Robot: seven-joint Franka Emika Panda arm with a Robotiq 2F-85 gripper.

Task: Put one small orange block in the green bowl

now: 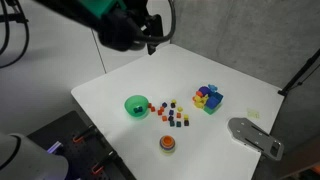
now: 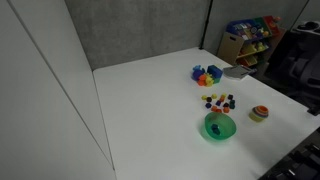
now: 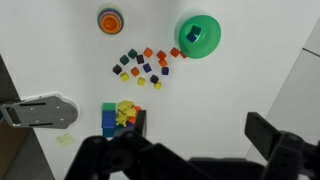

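Observation:
The green bowl (image 1: 135, 106) stands near the table's edge and shows in both exterior views (image 2: 219, 126) and in the wrist view (image 3: 199, 37). Something dark lies inside it. Several tiny coloured cubes (image 1: 172, 113) (image 2: 221, 101) lie scattered beside the bowl. Among them, a small orange block (image 3: 148, 52) shows in the wrist view, and another reddish-orange one (image 3: 175, 52) lies close to the bowl's rim. My gripper (image 1: 152, 40) hangs high above the table's far side, well away from the cubes. It is open and empty in the wrist view (image 3: 200, 128).
A pile of bigger yellow, blue and purple blocks (image 1: 208, 98) (image 2: 206, 74) (image 3: 122, 115) sits beyond the cubes. A stack of coloured rings (image 1: 167, 144) (image 3: 109, 19) lies near the table edge. A grey metal plate (image 1: 255, 136) (image 3: 40, 112) overhangs one edge. A toy shelf (image 2: 250, 40) stands behind the table.

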